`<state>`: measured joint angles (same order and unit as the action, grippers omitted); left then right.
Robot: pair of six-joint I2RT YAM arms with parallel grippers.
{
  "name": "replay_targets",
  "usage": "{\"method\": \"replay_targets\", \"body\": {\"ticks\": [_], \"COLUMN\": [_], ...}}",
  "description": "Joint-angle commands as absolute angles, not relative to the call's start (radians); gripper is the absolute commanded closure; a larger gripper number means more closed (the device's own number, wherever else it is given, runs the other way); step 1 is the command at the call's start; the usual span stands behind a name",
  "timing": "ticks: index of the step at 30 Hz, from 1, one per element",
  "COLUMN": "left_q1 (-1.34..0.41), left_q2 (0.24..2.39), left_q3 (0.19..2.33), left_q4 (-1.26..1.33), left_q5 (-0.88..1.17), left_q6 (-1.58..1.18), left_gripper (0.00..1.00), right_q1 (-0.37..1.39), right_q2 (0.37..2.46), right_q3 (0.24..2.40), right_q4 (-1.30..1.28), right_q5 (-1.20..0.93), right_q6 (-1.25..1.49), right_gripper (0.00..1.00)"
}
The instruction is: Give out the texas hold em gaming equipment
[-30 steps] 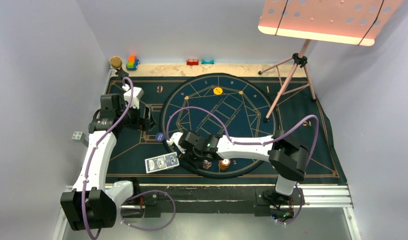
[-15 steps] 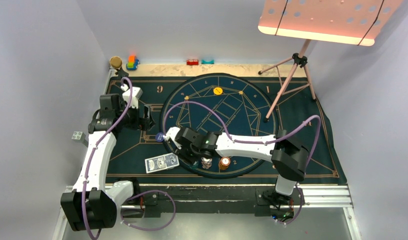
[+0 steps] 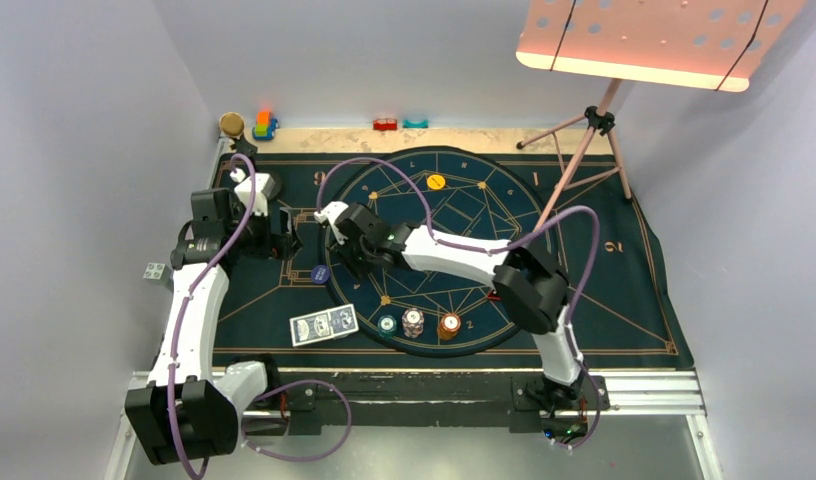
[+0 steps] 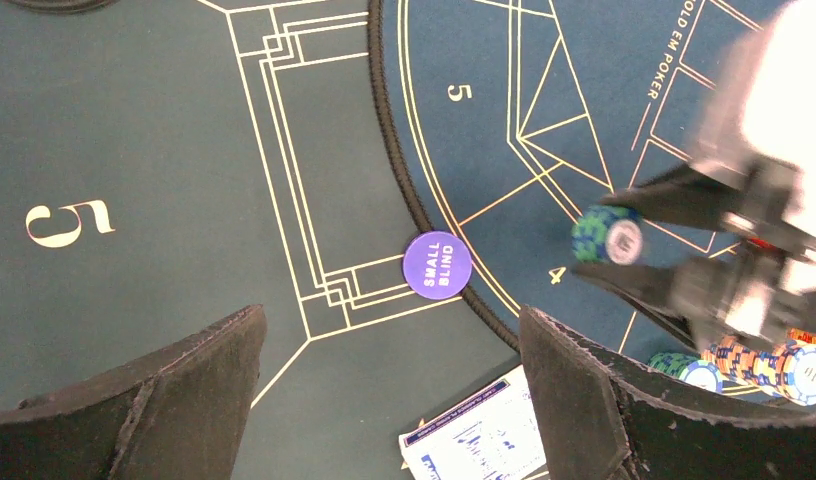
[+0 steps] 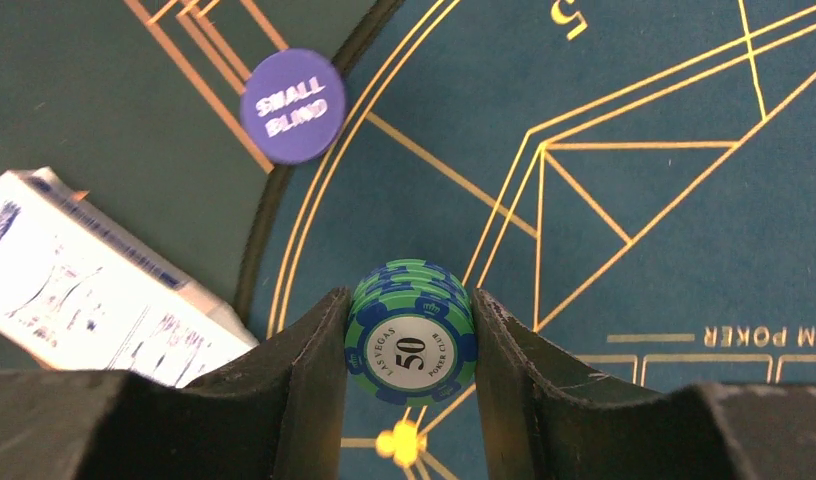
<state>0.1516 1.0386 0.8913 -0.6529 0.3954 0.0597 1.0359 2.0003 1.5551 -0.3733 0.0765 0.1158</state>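
**Chip stack clamped in the right fingers at the rim of the poker circle**

The right fingers (image 5: 314, 350) were found clamped on a stack of green-and-blue poker chips (image 5: 412, 345). The top chip was marked "50", and one finger was pressed to each side. The stack was held over the round centre of the poker mat (image 3: 644, 300), just inside its black rim and near the gold numeral 4. Whether it rested on the felt or was clear of it could not be told.

A purple "SMALL BLIND" button (image 5: 292, 105) was noted lying flat just outside that rim. It was apart from the stack and lay across the gold lines of the outer field.

Blue-backed playing cards (image 3: 324, 324) were seen near the mat's near edge, outside the circle.

Three chip stacks were recorded in a row just inside the circle's near edge: a teal stack (image 3: 387, 324), a white-red stack (image 3: 413, 322) and an orange stack (image 3: 449, 325). The teal one was nearest the cards. A single yellow chip (image 3: 436, 182) was seen alone at the far side of the circle.

The left fingers (image 4: 204, 370) were spread wide with nothing between them, and were held over the mat to the left of the circle. In the left wrist view the button was framed between them.

The mat was seen to cover most of the counter (image 3: 484, 140).
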Motion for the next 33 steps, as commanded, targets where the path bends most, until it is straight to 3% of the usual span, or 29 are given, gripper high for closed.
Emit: {"method": "replay_targets", "body": {"ticks": [1,9,11,16,19,24,33], "left_q1": [0.161,0.161,0.161,0.161,0.161,0.161,0.161], "left_q2": [1.014,1.008,1.008,1.008,1.009,1.006,1.006], "left_q3": [0.908,0.899,0.899,0.899,0.899,0.9,0.901], "left_q4": [-0.635,-0.624,-0.623,-0.625,-0.627,-0.629,-0.63], "left_q5": [0.424,0.43,0.428,0.442,0.446,0.449,0.452], "left_q6": [0.045,0.045,0.044,0.047,0.049,0.051,0.051], "left_gripper": [0.0,0.0,0.0,0.0,0.0,0.0,0.0], "right_q1": [1.024,0.999,0.999,0.984,0.972,0.964,0.991], "right_q2": [2.079,2.21,2.228,2.234,2.214,2.138,1.859], "right_q3": [1.68,1.792,1.801,1.783,1.761,1.732,1.469], "right_q4": [-0.327,-0.313,-0.31,-0.299,-0.294,-0.292,-0.317], "right_q5": [0.053,0.041,0.046,0.054,0.055,0.067,0.003], "right_q6": [0.119,0.147,0.154,0.168,0.171,0.148,0.112], "right_gripper": [1.0,1.0,0.92,0.42,0.25,0.12,0.06]}}
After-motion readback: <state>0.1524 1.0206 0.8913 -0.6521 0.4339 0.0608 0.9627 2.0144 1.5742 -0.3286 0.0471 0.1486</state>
